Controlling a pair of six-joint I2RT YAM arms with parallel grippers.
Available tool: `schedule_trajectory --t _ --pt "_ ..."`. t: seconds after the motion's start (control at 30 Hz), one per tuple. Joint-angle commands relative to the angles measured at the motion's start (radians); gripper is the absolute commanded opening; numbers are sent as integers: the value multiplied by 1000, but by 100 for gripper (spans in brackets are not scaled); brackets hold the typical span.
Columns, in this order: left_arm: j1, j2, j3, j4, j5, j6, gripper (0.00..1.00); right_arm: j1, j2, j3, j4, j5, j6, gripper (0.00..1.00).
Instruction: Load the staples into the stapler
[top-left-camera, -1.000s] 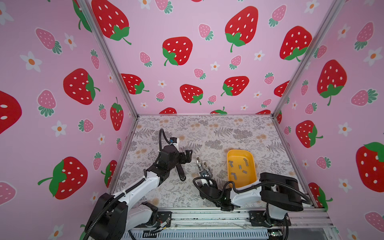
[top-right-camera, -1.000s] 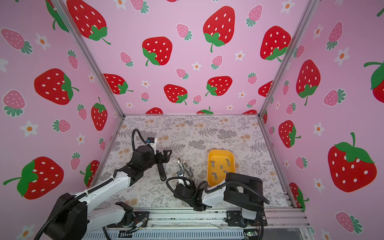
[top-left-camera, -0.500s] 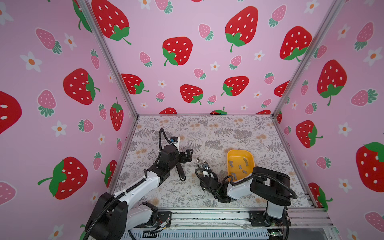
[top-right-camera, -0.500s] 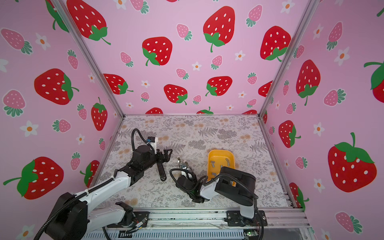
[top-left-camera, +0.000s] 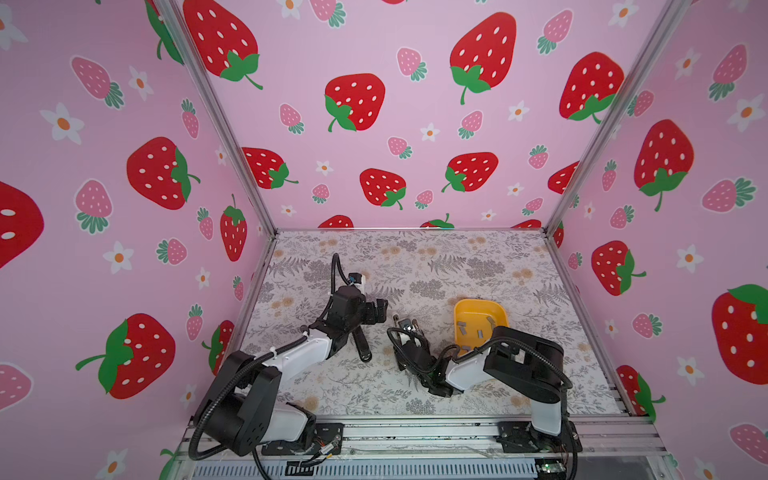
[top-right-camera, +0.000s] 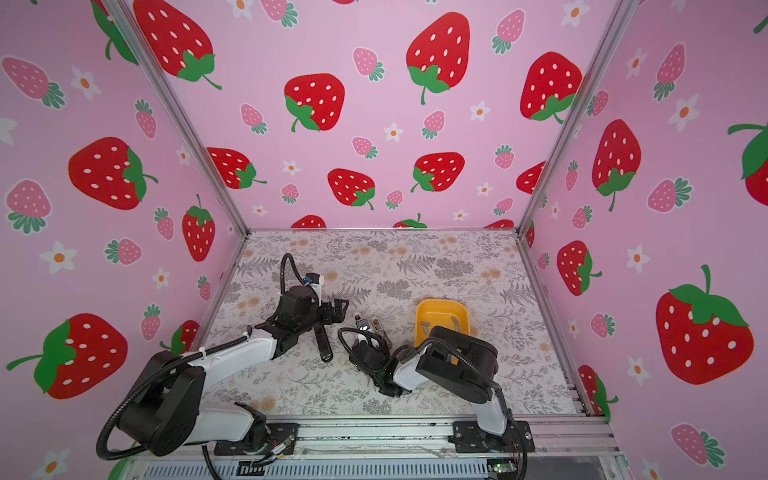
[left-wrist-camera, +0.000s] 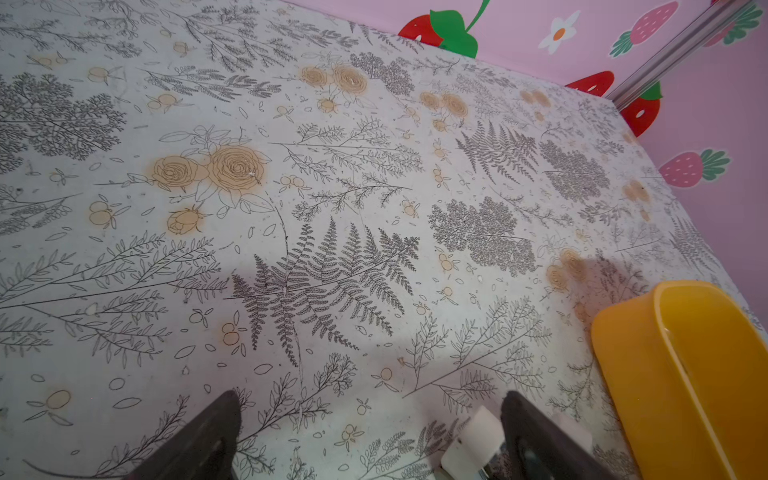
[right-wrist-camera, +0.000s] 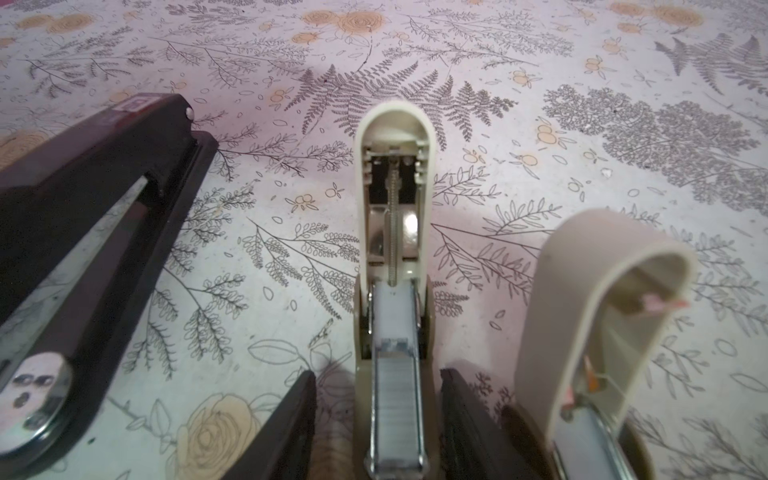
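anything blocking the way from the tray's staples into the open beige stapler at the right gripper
No cover: the beige stapler has its lid flipped back. But a staple strip already lies in its channel, and the fingers of the right gripper flank it, crowding the way in.

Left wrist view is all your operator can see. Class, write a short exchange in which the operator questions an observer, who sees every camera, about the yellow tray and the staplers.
Operator: I see only the wall and rim of the yellow tray. What is inside?
Observer: Loose grey staples lie scattered on its floor.
Operator: Is any stapler loaded?
Observer: Yes. A staple strip lies in the channel of the open beige stapler that sits between the jaws of the right gripper.
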Motion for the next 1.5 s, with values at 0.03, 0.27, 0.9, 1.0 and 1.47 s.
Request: schedule_trajectory --t 0.03,0.27,0.9,1.0,1.47 --pt "29 60 47 39 5 -17 99 -2 55 -18 -110 -80 -13 39" --pt "30 128 62 62 -12 35 99 6 49 -50 -56 -114 -40 30" --pt "-8 199 -2 229 67 151 99 13 61 -51 -23 -108 -33 24" --pt "-33 188 -28 263 94 187 98 12 61 -55 -8 -115 -29 24" --pt "-87 88 -119 335 123 195 94 6 37 -87 42 -123 -17 25"
